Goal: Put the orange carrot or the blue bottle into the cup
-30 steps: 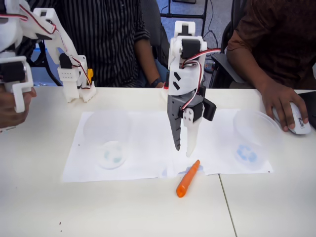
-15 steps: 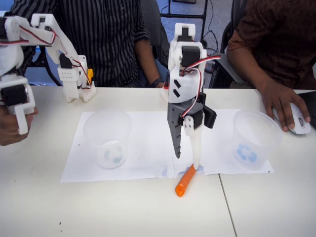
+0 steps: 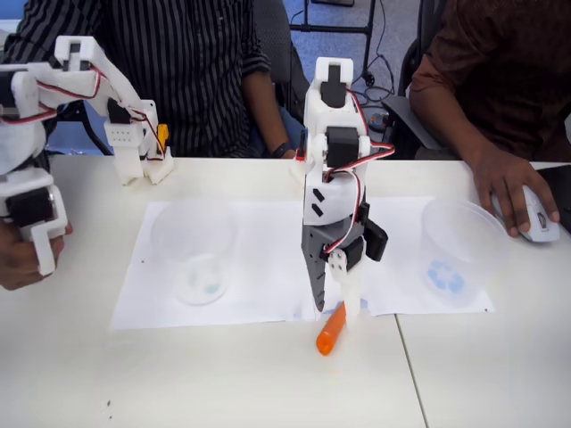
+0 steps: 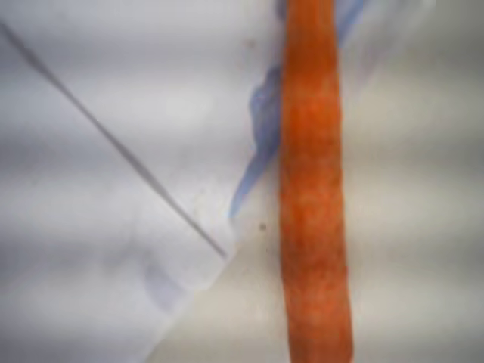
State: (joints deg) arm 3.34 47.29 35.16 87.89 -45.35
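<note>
The orange carrot (image 3: 329,333) lies slanted on the table at the front edge of the paper. In the wrist view, blurred and very close, the carrot (image 4: 314,189) runs top to bottom. My gripper (image 3: 335,310) points straight down and is open. Its grey and white fingers stand low on either side of the carrot's upper end, and I cannot tell whether they touch it. The cup (image 3: 194,250), clear with a pale teal blotch at its base, stands upright on the paper to the left. The blue bottle is out of view.
A second clear cup (image 3: 457,251) with a blue mark at its base stands on the paper at the right. White paper sheets (image 3: 259,267) cover the table's middle. Two people sit behind the table, one with a hand (image 3: 504,192) on a mouse at the right.
My gripper has come down from above the paper to table height, its fingers now flanking the carrot's upper end. The carrot and both cups stay where they were.
</note>
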